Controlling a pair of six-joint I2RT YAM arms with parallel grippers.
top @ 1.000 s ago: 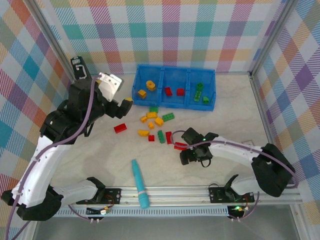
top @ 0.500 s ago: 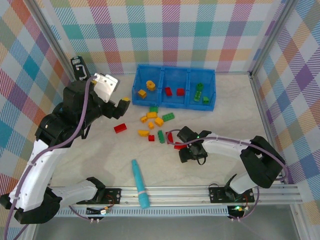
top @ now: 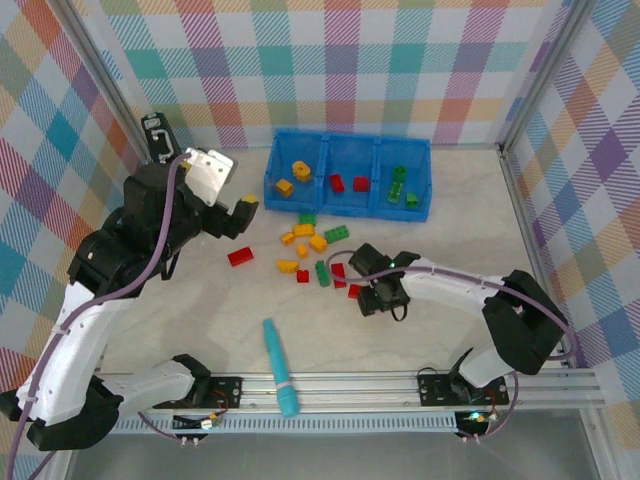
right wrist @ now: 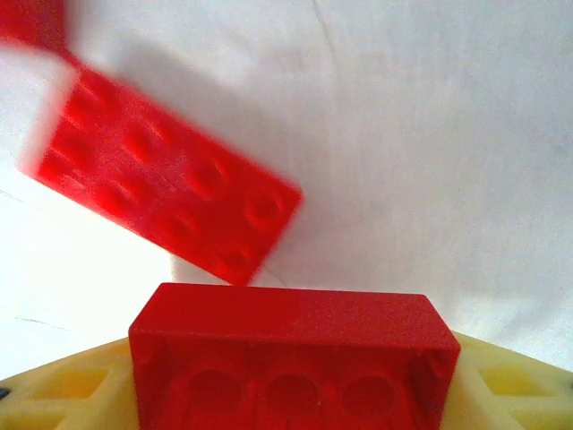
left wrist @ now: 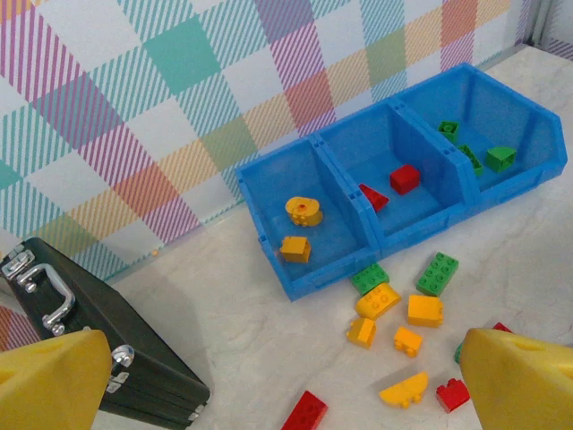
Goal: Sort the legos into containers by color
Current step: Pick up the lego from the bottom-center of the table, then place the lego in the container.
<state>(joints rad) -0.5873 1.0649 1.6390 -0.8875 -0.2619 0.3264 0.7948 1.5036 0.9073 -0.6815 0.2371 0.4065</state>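
Note:
The blue container stands at the back with yellow, red and green legos in its left, middle and right compartments. Loose legos lie in front of it: yellow ones, green ones and red ones. My right gripper is low on the table and shut on a red lego, whose hollow underside faces the camera between the yellow fingers. Another red lego lies just beyond it. My left gripper hovers open above the table left of the pile, holding nothing.
A long teal cylinder lies near the front rail. A black case with a metal handle sits by the back-left wall. Plaid walls and aluminium posts enclose the table.
My right gripper slid left toward the pile and its jaws narrowed around the red lego. The left arm drifted slightly left, still open.

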